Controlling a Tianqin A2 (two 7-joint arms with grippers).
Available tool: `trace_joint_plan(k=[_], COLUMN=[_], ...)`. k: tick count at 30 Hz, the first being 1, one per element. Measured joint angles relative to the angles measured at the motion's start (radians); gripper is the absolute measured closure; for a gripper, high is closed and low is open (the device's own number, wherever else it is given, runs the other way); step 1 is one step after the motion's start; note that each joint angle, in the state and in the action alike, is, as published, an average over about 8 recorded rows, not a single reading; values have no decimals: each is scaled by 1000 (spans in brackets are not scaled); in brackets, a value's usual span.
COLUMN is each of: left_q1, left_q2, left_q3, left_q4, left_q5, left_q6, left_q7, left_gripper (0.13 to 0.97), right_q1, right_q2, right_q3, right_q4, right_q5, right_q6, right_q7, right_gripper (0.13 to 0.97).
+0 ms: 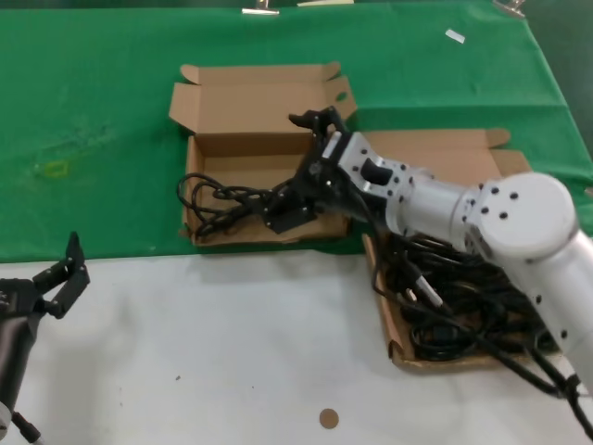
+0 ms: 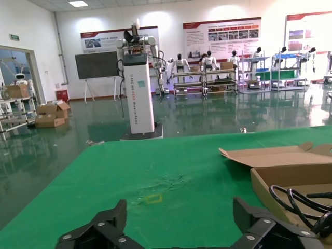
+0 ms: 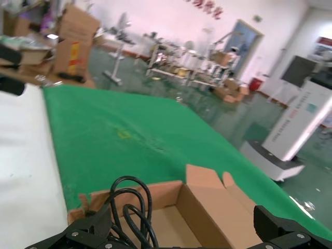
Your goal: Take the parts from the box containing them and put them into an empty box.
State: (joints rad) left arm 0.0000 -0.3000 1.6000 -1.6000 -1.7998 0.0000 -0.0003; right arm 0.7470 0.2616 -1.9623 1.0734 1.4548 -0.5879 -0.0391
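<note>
— Nearest the head camera, what do you see?

— Low on the robot's left, the left gripper (image 1: 67,276) hangs over the white tabletop (image 1: 232,352), parked, its fingers spread wide with nothing between them. A small brown round disc (image 1: 328,418) lies on the white surface near the front edge.

— And the parts?

— One cord bundle (image 1: 222,206) lies in the left-hand box (image 1: 243,111), the one with its lid folded back on the green cloth (image 1: 93,120). Its loops reach over that box's left wall. The remaining cords (image 1: 454,311) are heaped in the right-hand box (image 1: 400,348), which sits partly on the cloth and partly on the white tabletop, under the right arm.

— Where is the right gripper?

— The right gripper (image 1: 295,190) reaches across from the right-hand box over the left-hand one, well above its floor, at the right end of the cord bundle. The right wrist view shows its two fingers (image 3: 93,228) standing well apart, with cord loops rising between them near one finger. Whether the fingers touch the cord I cannot tell.

— Anything farther out?

— A small white tag (image 1: 454,36) lies on the cloth toward the far right corner. In the left wrist view a white pillar machine (image 2: 138,88) stands on the hall floor beyond the table.
</note>
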Motion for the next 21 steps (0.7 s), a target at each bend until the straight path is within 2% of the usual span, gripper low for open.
trace_joint_plan(k=[6, 7, 15, 21], left_q1=[0, 0, 0, 0], left_q2=[0, 0, 0, 0], left_q3=[0, 0, 0, 0], left_q4=[0, 0, 0, 0], left_q5=[0, 0, 0, 0], left_q6=[0, 0, 0, 0], left_q7=[0, 0, 0, 0], left_gripper=[381, 381, 227, 176], right_q1=[-102, -119, -255, -359], right_q2=[5, 6, 13, 18], right_q3=[50, 58, 124, 174], right_q4=[73, 85, 180, 253], right_q5=[48, 56, 118, 166], right_q6=[81, 95, 201, 282], right_q7=[5, 6, 13, 19], right_gripper=[129, 129, 129, 129])
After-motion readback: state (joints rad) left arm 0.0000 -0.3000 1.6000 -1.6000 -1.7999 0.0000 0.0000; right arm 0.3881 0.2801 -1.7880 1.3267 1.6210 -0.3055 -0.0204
